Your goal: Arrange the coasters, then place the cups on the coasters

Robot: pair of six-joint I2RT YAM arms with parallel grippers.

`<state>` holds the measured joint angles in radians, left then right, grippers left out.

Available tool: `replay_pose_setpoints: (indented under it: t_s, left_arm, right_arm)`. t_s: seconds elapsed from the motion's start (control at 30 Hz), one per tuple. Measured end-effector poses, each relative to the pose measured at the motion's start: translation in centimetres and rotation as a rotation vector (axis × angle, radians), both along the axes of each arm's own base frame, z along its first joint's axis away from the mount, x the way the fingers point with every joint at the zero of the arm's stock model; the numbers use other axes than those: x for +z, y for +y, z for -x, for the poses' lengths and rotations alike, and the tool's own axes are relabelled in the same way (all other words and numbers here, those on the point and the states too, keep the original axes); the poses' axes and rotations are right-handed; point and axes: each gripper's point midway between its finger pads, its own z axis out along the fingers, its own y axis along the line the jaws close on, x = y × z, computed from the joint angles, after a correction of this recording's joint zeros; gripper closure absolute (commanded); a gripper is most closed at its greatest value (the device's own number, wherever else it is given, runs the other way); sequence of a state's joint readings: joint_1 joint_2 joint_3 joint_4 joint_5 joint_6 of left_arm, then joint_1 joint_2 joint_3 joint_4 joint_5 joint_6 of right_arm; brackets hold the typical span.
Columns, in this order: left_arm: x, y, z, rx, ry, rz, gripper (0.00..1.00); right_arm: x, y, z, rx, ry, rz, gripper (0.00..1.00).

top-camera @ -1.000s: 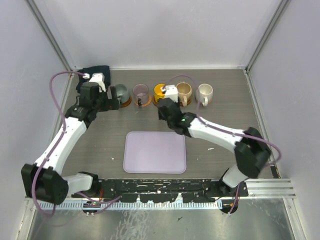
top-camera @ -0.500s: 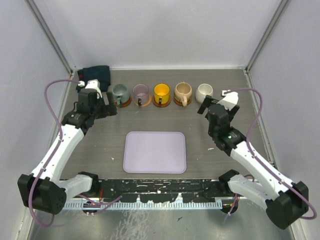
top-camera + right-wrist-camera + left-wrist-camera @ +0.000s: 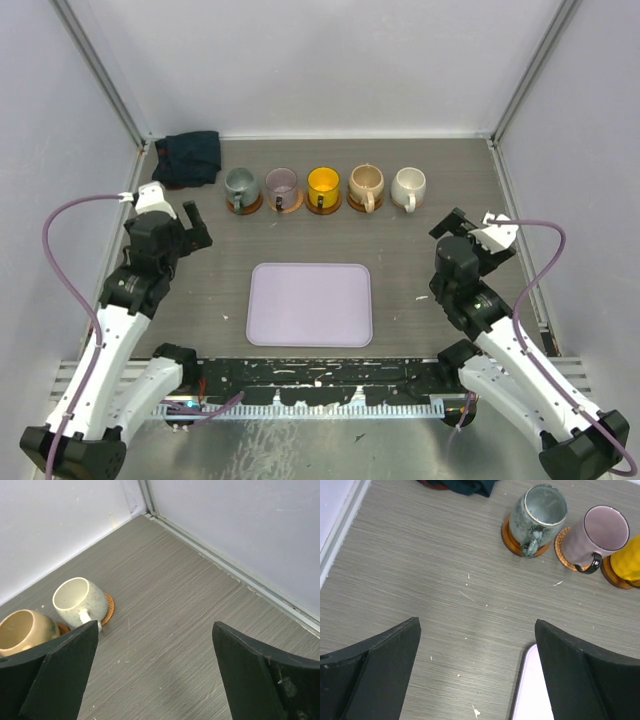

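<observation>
Bright, even light from above here; soft, faint shadows beside the cups (image 3: 324, 186); tabletop (image 3: 445, 580) grain crisp in both wrist views.

Grey wood-grain table (image 3: 420, 250), seen from above. A row of five round brown coasters (image 3: 507, 534) lies along its far side (each has a cup (image 3: 323, 182) on top). A lavender rectangular tray (image 3: 310, 304) lies near the front centre. A dark crumpled cloth (image 3: 190, 157) sits in the far left corner.
</observation>
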<state>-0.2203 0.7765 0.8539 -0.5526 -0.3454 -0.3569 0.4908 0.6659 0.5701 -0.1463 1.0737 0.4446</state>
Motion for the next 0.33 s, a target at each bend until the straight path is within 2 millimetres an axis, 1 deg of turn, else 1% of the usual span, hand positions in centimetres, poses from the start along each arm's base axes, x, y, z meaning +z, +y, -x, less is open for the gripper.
replay_pose_setpoints:
  t_s: [0.13, 0.33]
  left_arm:
    - [0.7, 0.4, 0.4, 0.013, -0.028, -0.001, 0.02]
    - [0.6, 0.6, 1.2, 0.01, -0.047, -0.002, 0.02]
  right_arm:
    - [-0.4, -0.5, 0.3, -0.029, 0.002, 0.006, 0.0]
    - [-0.6, -0.6, 0.3, -0.043, 0.011, 0.014, 0.0]
